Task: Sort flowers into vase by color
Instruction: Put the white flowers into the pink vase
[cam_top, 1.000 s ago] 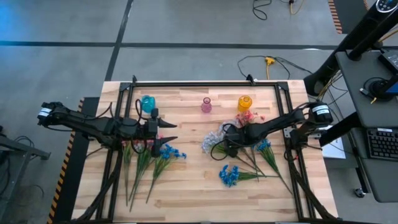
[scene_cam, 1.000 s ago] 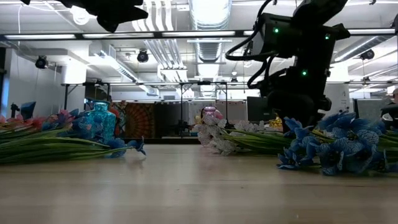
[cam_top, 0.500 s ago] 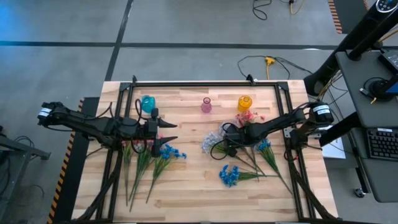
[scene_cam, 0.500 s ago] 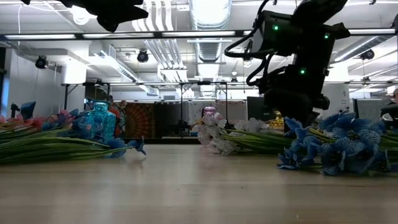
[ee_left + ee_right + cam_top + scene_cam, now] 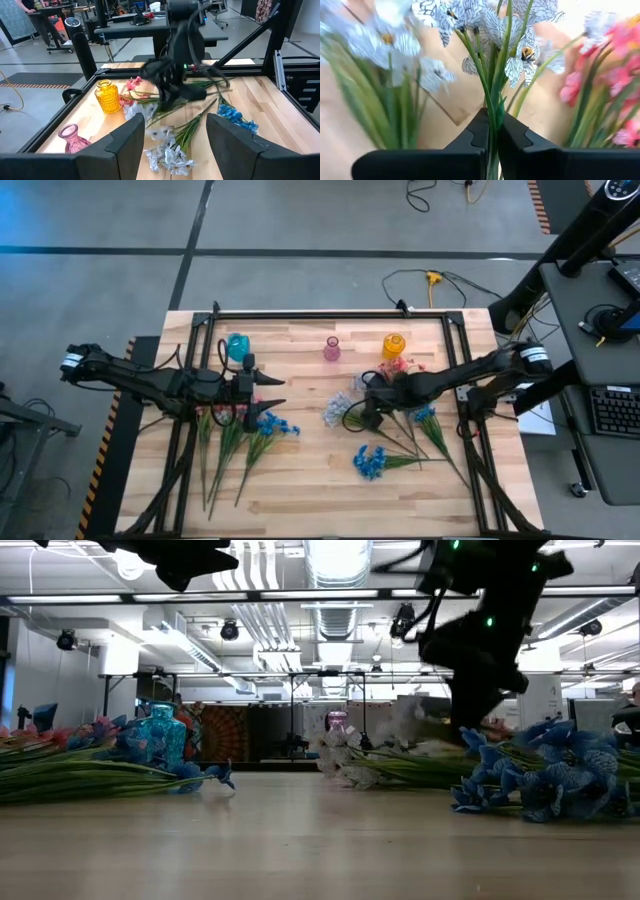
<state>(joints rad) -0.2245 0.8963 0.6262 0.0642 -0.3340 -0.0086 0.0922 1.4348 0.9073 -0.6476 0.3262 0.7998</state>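
Note:
Pale lavender-white flowers [image 5: 338,410] lie mid-table beside pink flowers [image 5: 396,367] and blue flowers [image 5: 368,462]. My right gripper [image 5: 368,414] is shut on one lavender-white spray [image 5: 520,47]. More blue flowers [image 5: 275,423] and long green stems lie at the left, under my left gripper [image 5: 264,396], which hovers open with nothing between its fingers [image 5: 125,145]. A teal vase [image 5: 236,346], a pink vase [image 5: 332,348] and a yellow vase [image 5: 393,345] stand upright along the far side. My right gripper pinches the lavender-white spray's thin green stem [image 5: 493,119] between its two fingers, just below the blossoms. The fingers come slanting down from the table's right and lie across the stem. The blossom end [image 5: 420,726] is raised off the table.
Another blue spray [image 5: 425,416] lies under the right arm, its stems running toward the near right. A black frame [image 5: 330,314] borders the table's far edge and sides. Bare wood [image 5: 300,490] lies at the near middle.
My right gripper has shut on the lavender-white stem and gone up. The held spray's blossom end has risen off the table; the other flowers lie as before.

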